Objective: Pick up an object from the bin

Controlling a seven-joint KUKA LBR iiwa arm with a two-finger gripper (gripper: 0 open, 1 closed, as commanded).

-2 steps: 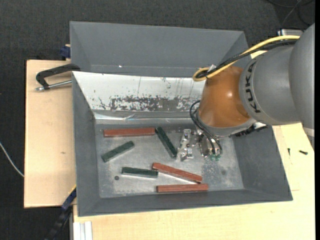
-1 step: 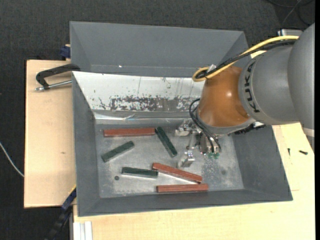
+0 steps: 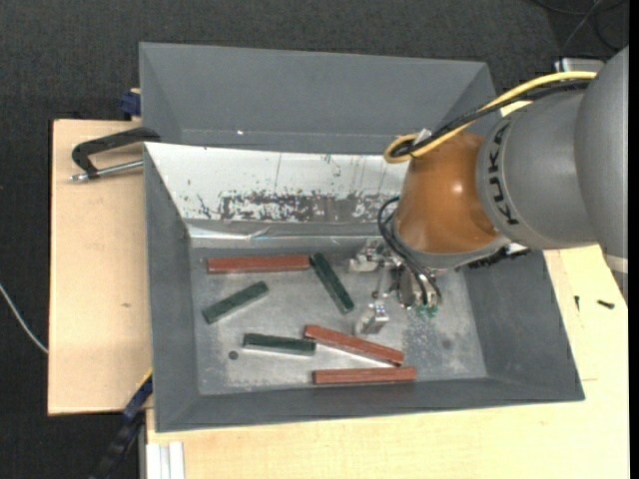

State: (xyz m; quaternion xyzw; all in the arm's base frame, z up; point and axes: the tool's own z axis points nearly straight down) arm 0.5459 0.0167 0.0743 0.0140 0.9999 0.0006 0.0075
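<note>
Camera view is showing the gripper (image 3: 399, 305) hanging low over the floor of the grey bin (image 3: 165, 267), and whether it is standing wide or narrow cannot be told. A tilted red-brown bar (image 3: 354, 344) is lying just below the gripper in the view, and a slanted dark green bar (image 3: 331, 282) is lying just to its left. Farther left of the gripper, a long red-brown bar (image 3: 258, 263), a second dark green bar (image 3: 235, 302) and a third dark green bar (image 3: 278, 344) are lying scattered, while another red-brown bar (image 3: 364, 375) is lying well below it.
</note>
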